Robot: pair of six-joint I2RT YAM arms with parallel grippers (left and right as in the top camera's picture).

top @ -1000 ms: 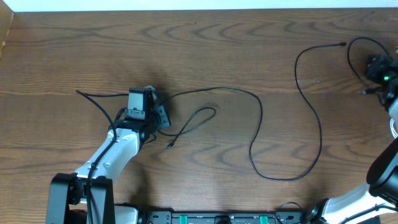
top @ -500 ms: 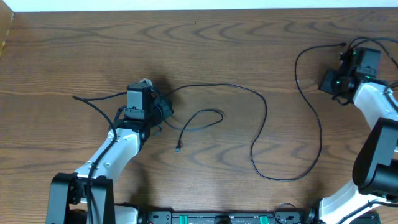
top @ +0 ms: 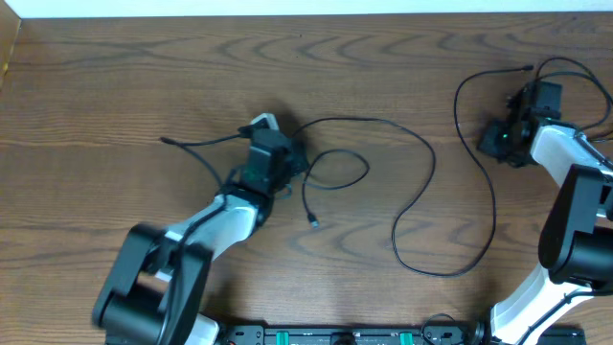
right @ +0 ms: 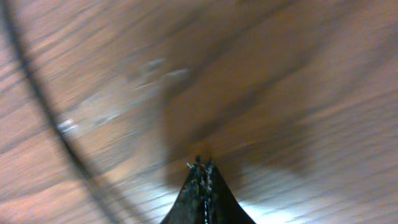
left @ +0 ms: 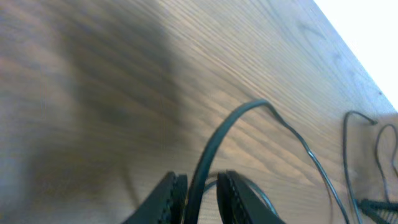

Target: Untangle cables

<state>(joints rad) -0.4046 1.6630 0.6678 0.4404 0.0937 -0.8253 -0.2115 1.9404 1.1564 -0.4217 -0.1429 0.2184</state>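
Observation:
A long black cable [top: 428, 182] [top: 530, 68] winds across the middle of the table, from a free end at the left [top: 165, 141] to a plug near the right arm. My left gripper [top: 287, 158] is partly open around this cable; in the left wrist view the cord [left: 214, 140] rises from between the two fingers [left: 169, 198]. A short loop [top: 356, 159] with a plug end [top: 314, 222] lies just right of that gripper. My right gripper [top: 498, 142] hangs over the table at the far right, its fingertips [right: 202, 177] pressed together with nothing between them. A blurred black cable [right: 37, 106] passes to its left.
Another thin black cord [top: 573, 65] curls at the far right edge behind the right arm. The table's back edge [top: 306, 13] meets a white wall. The arm bases [top: 335, 335] stand along the front edge.
The left gripper has moved right, dragging the black cable and its loop with it. The right gripper came in from the right edge, shut its jaws and shifted slightly down-left.

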